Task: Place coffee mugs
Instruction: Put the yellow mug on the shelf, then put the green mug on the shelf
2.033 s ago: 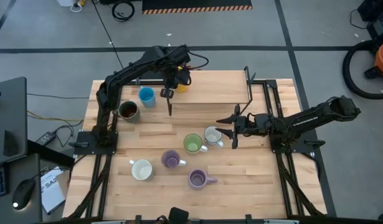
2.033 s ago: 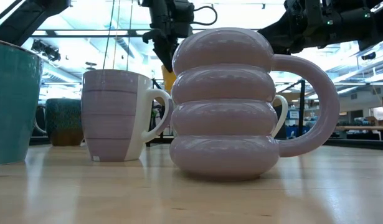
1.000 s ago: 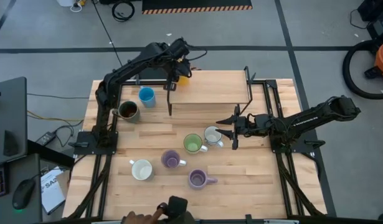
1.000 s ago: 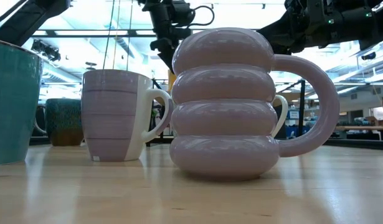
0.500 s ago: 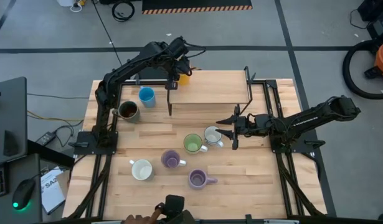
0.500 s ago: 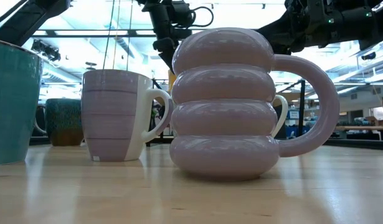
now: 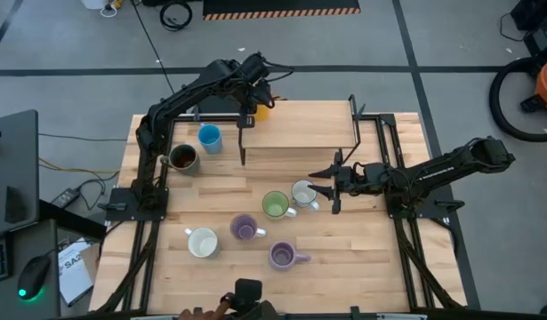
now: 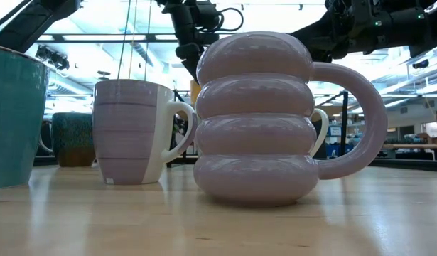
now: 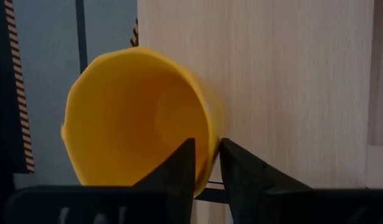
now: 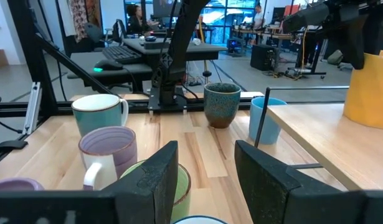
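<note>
The orange mug (image 7: pixel 261 112) is at the far left corner of a raised wooden shelf (image 7: pixel 300 129); my left gripper (image 7: pixel 253 108) is shut on it. The other mugs stand on their bases on the table: blue (image 7: pixel 209 139), dark (image 7: pixel 182 158), green (image 7: pixel 275 205), white (image 7: pixel 304 194), pale purple (image 7: pixel 245 228), a second white (image 7: pixel 202 242) and a ribbed purple one (image 7: pixel 282 257). My right gripper (image 7: pixel 332 191) hovers open just right of the first white mug, touching nothing. My left gripper (image 9: pixel 208 168) pinches the orange mug's wall at the rim (image 9: pixel 211 146), one finger (image 9: pixel 182 168) inside the cup and the other outside, coming from above. The mug is upright over the shelf's corner; whether its base rests on the wood, I cannot tell.
The shelf stands on thin dark legs (image 7: pixel 243 151) across the table's far half, with a metal frame (image 7: pixel 355 124) at its right end. The blue and dark mugs sit left of it. A person's hand (image 7: pixel 202 313) shows at the near edge.
The left gripper has carried the orange mug a little toward the table's far edge over the shelf, and has kept still for the last half second. The right arm has not moved.
</note>
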Robot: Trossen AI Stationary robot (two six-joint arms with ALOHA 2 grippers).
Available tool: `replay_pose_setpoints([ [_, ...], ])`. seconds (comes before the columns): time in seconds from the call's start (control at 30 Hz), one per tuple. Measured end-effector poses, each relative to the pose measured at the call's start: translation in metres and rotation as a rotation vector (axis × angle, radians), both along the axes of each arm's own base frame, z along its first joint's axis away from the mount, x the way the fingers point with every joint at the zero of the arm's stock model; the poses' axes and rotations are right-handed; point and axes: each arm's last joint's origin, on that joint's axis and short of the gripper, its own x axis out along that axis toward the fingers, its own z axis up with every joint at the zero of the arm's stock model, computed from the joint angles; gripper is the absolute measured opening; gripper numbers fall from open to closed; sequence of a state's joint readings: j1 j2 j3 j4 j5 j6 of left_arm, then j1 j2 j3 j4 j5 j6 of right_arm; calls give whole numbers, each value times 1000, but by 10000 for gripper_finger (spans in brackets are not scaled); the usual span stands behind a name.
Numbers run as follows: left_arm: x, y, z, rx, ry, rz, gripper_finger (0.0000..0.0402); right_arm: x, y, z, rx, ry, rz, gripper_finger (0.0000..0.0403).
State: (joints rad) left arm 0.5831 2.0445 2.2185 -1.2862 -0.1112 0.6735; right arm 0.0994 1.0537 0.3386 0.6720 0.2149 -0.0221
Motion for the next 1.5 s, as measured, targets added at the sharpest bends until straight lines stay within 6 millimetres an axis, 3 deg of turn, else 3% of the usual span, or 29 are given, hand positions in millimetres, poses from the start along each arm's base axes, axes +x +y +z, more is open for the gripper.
replay_pose_setpoints([
  [1.0, -4, 7, 0, 16, 5, -31, 71, 0, 0, 0, 4, 0, 2, 165],
  [1.3, -3, 6, 1, 26, 11, -28, 128, 0, 0, 0, 4, 0, 2, 165],
  [1.5, -10, 0, 15, 69, -14, -24, 146, 0, 0, 0, 1, -4, 2, 165],
])
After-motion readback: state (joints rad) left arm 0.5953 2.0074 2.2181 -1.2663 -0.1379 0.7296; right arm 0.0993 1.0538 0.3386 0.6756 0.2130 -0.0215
